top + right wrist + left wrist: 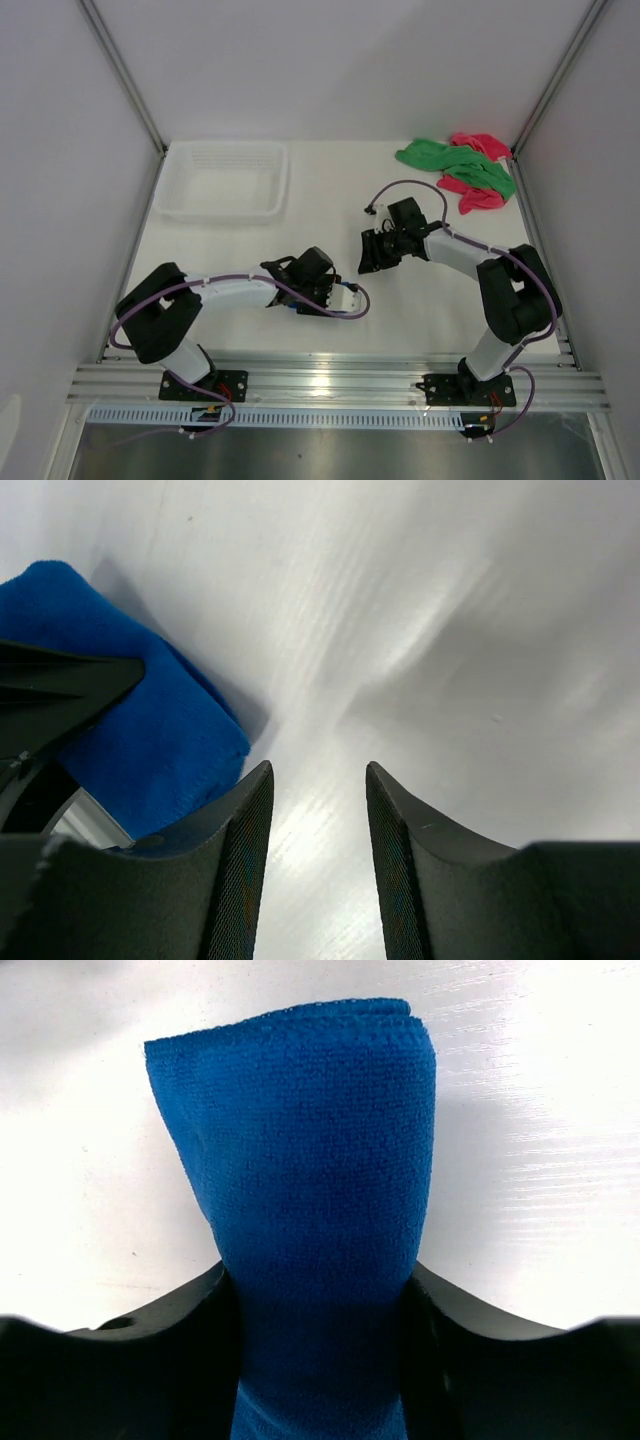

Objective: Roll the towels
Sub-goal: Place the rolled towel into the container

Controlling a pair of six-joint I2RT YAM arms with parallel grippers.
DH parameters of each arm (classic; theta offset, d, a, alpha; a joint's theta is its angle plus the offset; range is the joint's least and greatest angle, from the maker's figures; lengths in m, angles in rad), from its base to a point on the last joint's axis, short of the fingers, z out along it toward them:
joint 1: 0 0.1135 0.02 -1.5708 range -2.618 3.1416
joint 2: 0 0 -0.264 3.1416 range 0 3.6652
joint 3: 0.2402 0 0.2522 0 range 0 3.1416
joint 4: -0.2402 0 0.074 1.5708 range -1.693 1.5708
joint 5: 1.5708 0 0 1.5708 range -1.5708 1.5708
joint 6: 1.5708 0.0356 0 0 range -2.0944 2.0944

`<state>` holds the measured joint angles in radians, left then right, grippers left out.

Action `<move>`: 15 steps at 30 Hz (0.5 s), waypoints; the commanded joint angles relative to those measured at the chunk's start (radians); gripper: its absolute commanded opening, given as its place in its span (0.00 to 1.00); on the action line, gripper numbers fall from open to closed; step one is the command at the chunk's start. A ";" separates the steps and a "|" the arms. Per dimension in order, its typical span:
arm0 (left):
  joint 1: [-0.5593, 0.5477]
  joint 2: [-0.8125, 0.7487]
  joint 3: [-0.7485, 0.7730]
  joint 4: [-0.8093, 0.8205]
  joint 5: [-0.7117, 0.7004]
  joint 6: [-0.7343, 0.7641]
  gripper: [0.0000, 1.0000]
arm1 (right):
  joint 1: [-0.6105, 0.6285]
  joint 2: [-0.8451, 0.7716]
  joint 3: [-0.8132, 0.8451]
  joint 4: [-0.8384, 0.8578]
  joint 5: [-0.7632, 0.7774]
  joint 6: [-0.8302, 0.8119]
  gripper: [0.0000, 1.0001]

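A rolled royal blue towel (310,1160) lies on the white table, running away from the left wrist camera. My left gripper (320,1280) (325,285) is shut on its near end, both black fingers pressed against its sides. In the top view the left gripper hides the roll. My right gripper (320,780) (375,250) stands open just beside the blue towel (140,730), with only bare table between its fingers. A crumpled green towel (460,165) lies across a pink towel (478,197) at the far right corner.
A white plastic basket (225,212) stands at the far left of the table. Grey walls and metal rails bound the table on both sides. The two arms' wrists nearly meet mid-table.
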<state>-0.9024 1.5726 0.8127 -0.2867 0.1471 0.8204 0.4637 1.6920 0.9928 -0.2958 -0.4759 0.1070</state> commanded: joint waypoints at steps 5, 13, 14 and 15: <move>0.005 0.044 -0.011 -0.086 0.016 -0.075 0.50 | -0.042 -0.100 -0.006 -0.055 0.071 -0.041 0.45; 0.100 0.060 0.078 -0.172 0.036 -0.224 0.32 | -0.066 -0.127 -0.011 -0.039 0.091 -0.049 0.46; 0.102 0.053 0.077 -0.166 0.029 -0.215 0.32 | -0.069 -0.127 -0.011 -0.034 0.092 -0.049 0.45; 0.103 0.049 0.069 -0.160 0.022 -0.195 0.31 | -0.071 -0.132 -0.011 -0.032 0.091 -0.046 0.45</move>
<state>-0.8230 1.6054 0.8818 -0.3511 0.1715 0.6720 0.4038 1.6077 0.9794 -0.3386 -0.4046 0.0738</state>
